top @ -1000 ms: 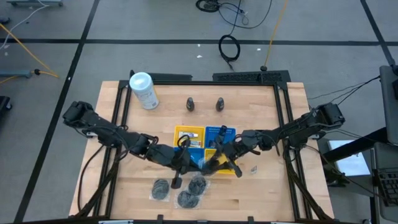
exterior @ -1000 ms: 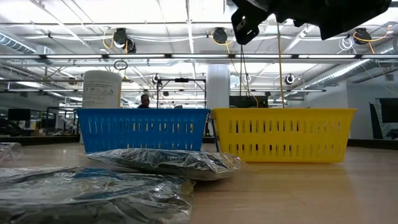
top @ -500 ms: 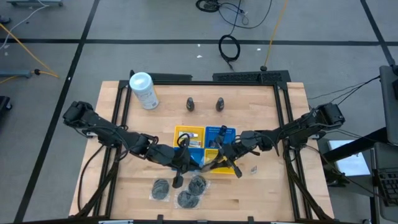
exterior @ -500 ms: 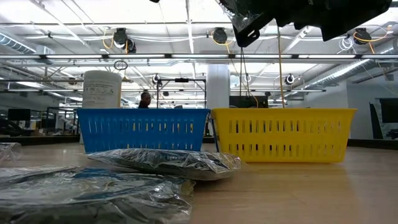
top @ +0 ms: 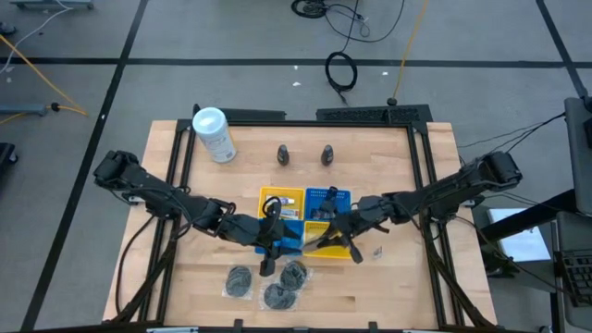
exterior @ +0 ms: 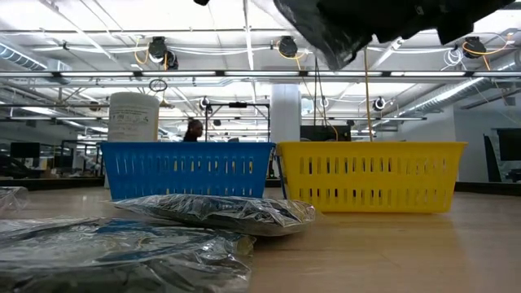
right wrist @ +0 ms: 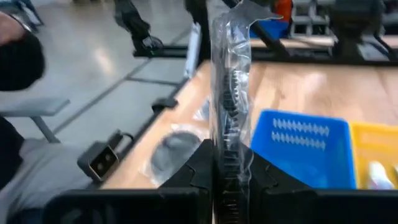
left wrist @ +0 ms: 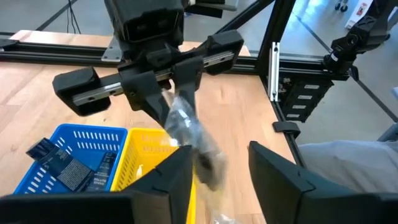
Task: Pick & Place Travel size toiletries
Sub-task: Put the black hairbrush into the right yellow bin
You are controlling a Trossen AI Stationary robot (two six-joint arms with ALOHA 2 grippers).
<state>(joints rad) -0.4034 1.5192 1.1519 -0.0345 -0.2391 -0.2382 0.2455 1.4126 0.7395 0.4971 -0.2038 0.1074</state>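
A dark round disc in clear wrap [left wrist: 189, 127] is held in the air above the blue and yellow baskets [top: 328, 197]. My right gripper [right wrist: 230, 158] reaches in from the table's right and is shut on it. My left gripper [left wrist: 221, 158] faces it from the table's left with its fingers apart, and the wrap's lower end [left wrist: 208, 168] hangs in the gap. More wrapped discs [top: 277, 294] lie flat on the table near the front edge. Two dark cone-shaped bottles [top: 283, 154] stand upright behind the baskets. My right gripper pinches one end of the clear wrap [right wrist: 229, 146] between its two fingers, coming nearly level from the table's right. The packet sits edge-on in the hold, and the rest of it reaches out past the fingertips, clear of the baskets and the table. My left gripper: I cannot tell whether a finger [left wrist: 180, 171] touches the wrap's lower end.
A big white canister [top: 215, 134] stands at the table's far left. Dark blue sachets [left wrist: 68, 165] lie in a blue basket and a pale tube [top: 280, 203] in a yellow one. A small item [top: 377, 251] lies right of the baskets. A person [exterior: 194, 130] shows far behind the table.
In the low view the wrapped disc held above the baskets has tipped and swung lower, and now shows broader. My right gripper has tipped a little with it. It has also shut and sunk a little, its arm shifting right, and my left gripper has opened.
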